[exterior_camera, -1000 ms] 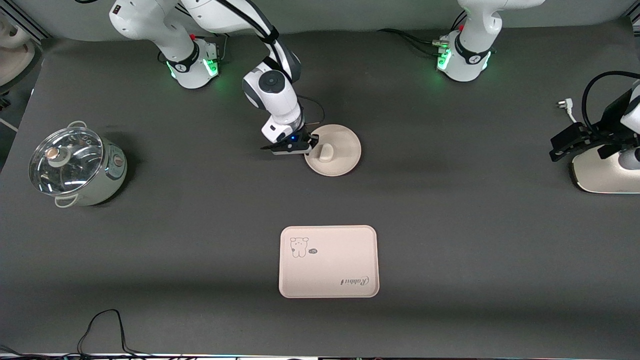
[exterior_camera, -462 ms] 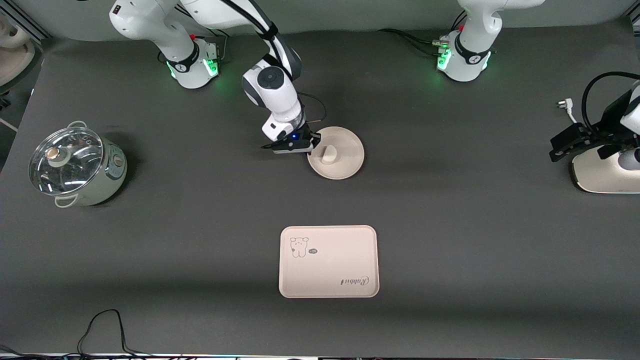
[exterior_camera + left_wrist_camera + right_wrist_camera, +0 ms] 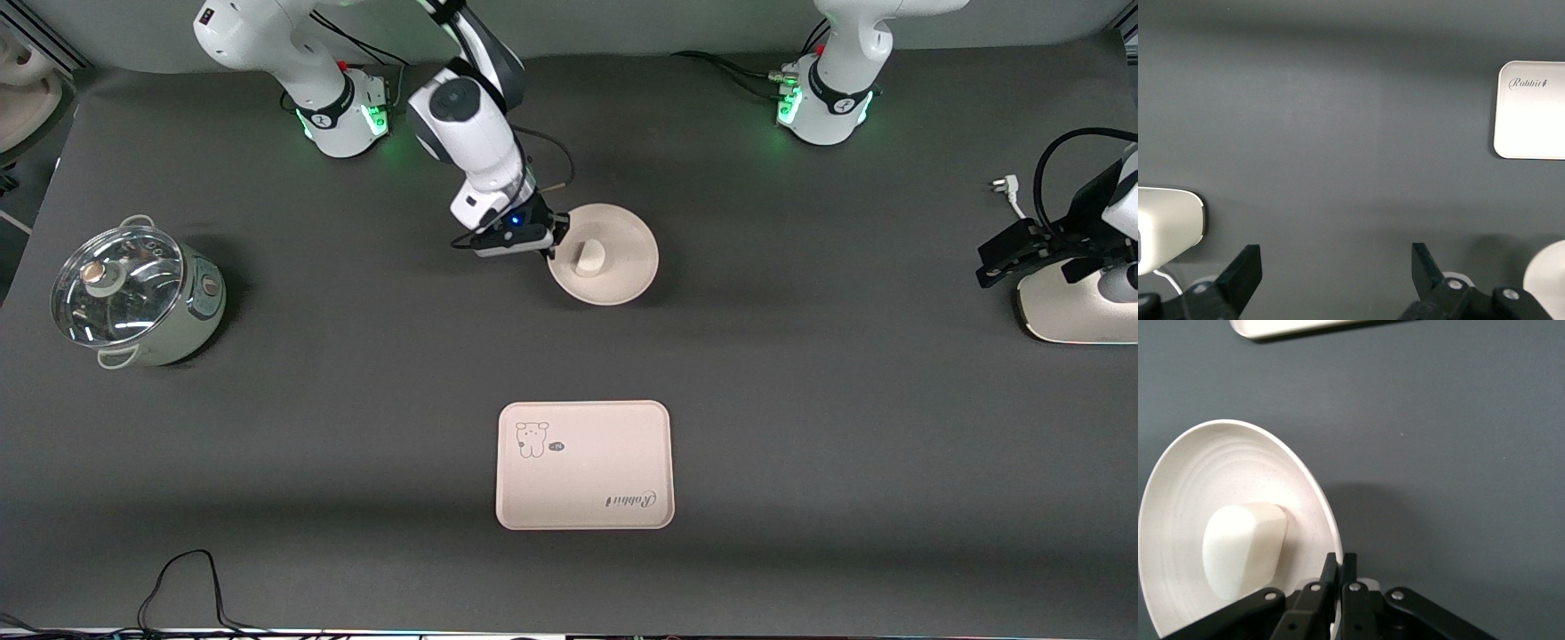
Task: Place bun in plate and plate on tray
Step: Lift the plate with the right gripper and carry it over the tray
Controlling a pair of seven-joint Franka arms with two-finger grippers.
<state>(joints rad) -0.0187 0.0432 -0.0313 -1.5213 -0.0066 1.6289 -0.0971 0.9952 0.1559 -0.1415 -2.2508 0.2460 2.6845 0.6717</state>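
Note:
The round cream plate (image 3: 636, 244) hangs tilted a little above the dark table, between the two arm bases' end and the tray. My right gripper (image 3: 553, 244) is shut on its rim at the side toward the right arm's end. The off-white bun (image 3: 588, 258) lies in the plate. The right wrist view shows the plate (image 3: 1238, 467), the bun (image 3: 1241, 547) and the right gripper (image 3: 1340, 563) pinching the rim. The tray (image 3: 587, 427) lies flat nearer the front camera, and it also shows in the left wrist view (image 3: 1535, 113). My left gripper (image 3: 1000, 258) waits open and empty at the left arm's end of the table (image 3: 1336, 267).
A pot with a glass lid (image 3: 133, 293) stands at the right arm's end. A white appliance (image 3: 1076, 307) sits under the left gripper, with a plug (image 3: 1005, 187) beside it. A black cable (image 3: 187, 578) lies at the front edge.
My right gripper has risen with the plate held by its rim. The plate has left the table and shifted slightly toward the left arm's end, with the bun still in it. The left arm has not moved.

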